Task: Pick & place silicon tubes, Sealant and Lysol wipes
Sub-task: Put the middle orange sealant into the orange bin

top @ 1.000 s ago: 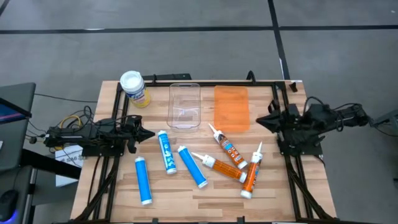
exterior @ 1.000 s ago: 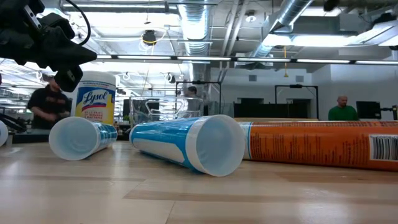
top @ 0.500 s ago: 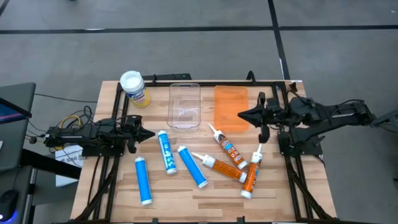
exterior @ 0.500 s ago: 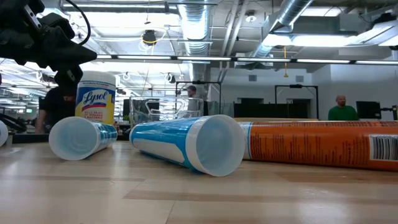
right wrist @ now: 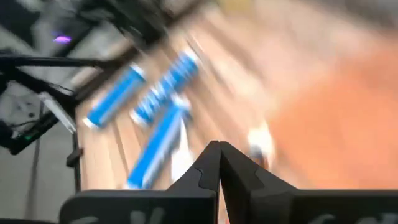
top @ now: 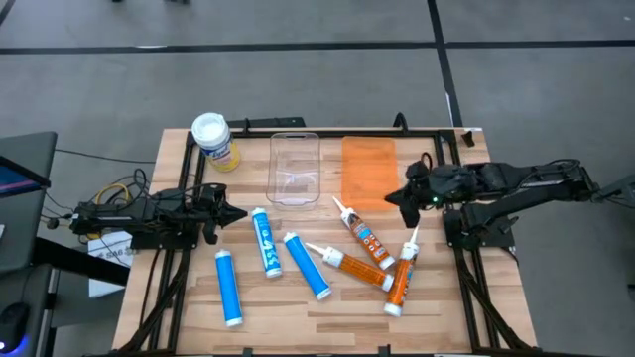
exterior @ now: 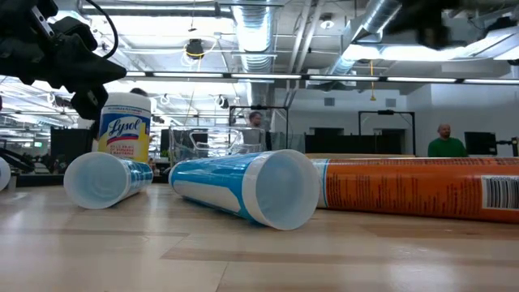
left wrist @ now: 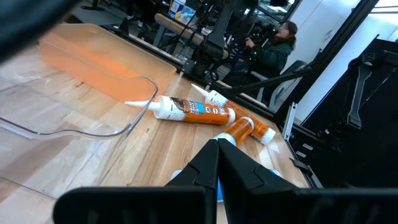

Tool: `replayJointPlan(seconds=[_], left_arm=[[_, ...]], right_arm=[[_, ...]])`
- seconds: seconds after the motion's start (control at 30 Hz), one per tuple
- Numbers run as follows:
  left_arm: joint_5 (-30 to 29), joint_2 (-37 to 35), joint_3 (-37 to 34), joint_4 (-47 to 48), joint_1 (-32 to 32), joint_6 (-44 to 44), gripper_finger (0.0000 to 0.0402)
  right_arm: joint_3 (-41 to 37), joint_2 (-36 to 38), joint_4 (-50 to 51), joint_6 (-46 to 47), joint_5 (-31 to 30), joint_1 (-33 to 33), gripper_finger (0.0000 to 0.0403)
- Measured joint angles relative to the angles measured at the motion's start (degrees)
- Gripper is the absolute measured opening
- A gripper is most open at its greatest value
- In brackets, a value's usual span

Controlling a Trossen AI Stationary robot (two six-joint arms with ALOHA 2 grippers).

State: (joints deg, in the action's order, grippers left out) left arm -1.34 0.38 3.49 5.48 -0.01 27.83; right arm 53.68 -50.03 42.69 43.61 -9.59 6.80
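Note:
The Lysol wipes canister (top: 214, 141) stands upright on its base at the far left; it also shows in the low view (exterior: 124, 127). Three blue tubes (top: 265, 241) (top: 307, 264) (top: 228, 287) and three orange sealant tubes (top: 361, 232) (top: 349, 266) (top: 402, 273) lie on their sides on the wooden table. My left gripper (top: 238, 213) is shut and empty at the left, beside the nearest blue tube. My right gripper (top: 390, 196) is shut and empty over the near right corner of the orange tray (top: 369, 171), above the orange tubes.
A clear plastic bin (top: 295, 167) stands next to the orange tray at the table's far middle. Black frame rails (top: 179, 268) run along the table's left and right sides. People show in the room beyond the table (exterior: 443, 142).
My right gripper has reached from the table's right side toward its left edge, out to the near right corner of the orange tray, then a little toward the near edge. The right wrist view is blurred by motion. The tubes and canister lie as before.

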Motion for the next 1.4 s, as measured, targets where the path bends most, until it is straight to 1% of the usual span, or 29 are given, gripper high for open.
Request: replayJointPlan(seconds=[0.1,0.17,0.23,0.37,0.5,0.63,0.73,0.83,1.0,1.17,1.3,1.4], left_arm=[[0.0,0.0,0.0,0.0,0.0,0.0,0.0000],[0.0,0.0,0.0,0.0,0.0,0.0,0.0000],[0.0,0.0,0.0,0.0,0.0,0.0,0.0000],[0.0,0.0,0.0,0.2,0.0,-0.1,0.0000],[0.0,0.0,0.0,0.3,0.0,-0.3,0.0000],[0.0,0.0,0.0,0.4,0.0,-1.7,0.0000],[0.0,0.0,0.0,0.4,0.0,-1.7,0.0000],[0.0,0.0,0.0,0.5,0.0,-1.7,0.0000],[0.0,0.0,0.0,0.5,0.0,-1.7,0.0000],[0.0,0.0,0.0,0.6,0.0,-1.7,0.0000],[0.0,0.0,0.0,0.7,0.0,-1.7,0.0000],[0.0,0.0,0.1,0.8,0.0,-1.6,0.0000]], right_arm=[[0.7,-0.3,7.5,13.2,6.1,0.7,0.0000],[0.8,-0.2,9.0,20.2,10.4,1.7,0.0000],[0.9,-0.2,10.5,26.0,13.3,3.2,0.0000],[0.9,-1.0,14.0,35.2,15.7,7.0,0.0000],[0.9,-1.6,14.5,40.5,14.5,10.4,0.0000],[0.9,-2.7,12.8,40.7,12.1,11.6,0.0000],[0.9,-5.2,10.8,37.8,11.1,11.4,0.0000],[0.9,-9.2,8.8,32.6,11.0,10.9,0.0000],[0.9,-18.6,6.1,24.1,11.0,8.8,0.0000],[0.8,-25.7,4.1,20.5,11.0,5.7,0.0000],[0.8,-27.9,2.2,19.9,11.1,3.3,0.0001],[0.8,-28.0,1.6,18.9,11.1,2.0,0.0015]])
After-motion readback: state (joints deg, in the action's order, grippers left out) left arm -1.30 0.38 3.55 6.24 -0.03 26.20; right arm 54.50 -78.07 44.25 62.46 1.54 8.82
